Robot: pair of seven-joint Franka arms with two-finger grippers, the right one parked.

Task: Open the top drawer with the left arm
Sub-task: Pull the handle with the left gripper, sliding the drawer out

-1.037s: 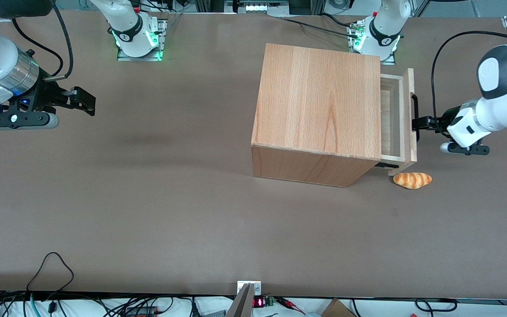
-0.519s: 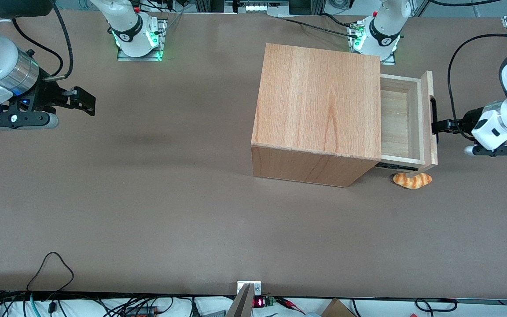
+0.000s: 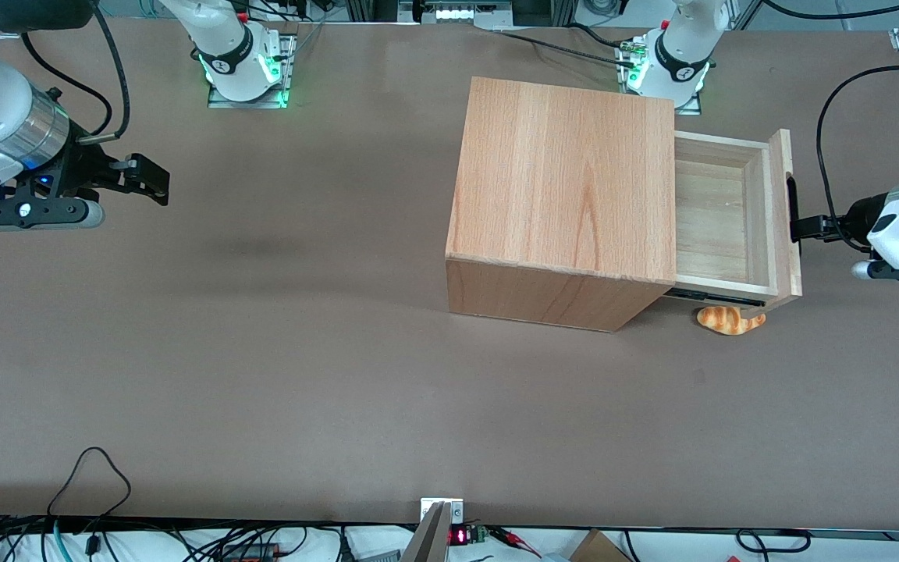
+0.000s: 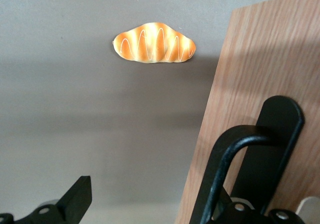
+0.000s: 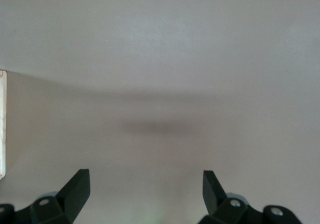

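Top drawer (image 3: 719, 226) slid farther out since earlier. Our gripper (image 3: 801, 229), fingers spread, hooks the black bar handle (image 3: 791, 209); we pull straight, level, clearing the croissant (image 3: 726, 318).

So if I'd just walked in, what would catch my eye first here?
Probably the big wooden cabinet on the brown table, with its top drawer pulled well out and showing a bare inside. The left arm's gripper is hooked at the drawer's black handle. A little striped toy croissant lies on the table just under the drawer's near corner.
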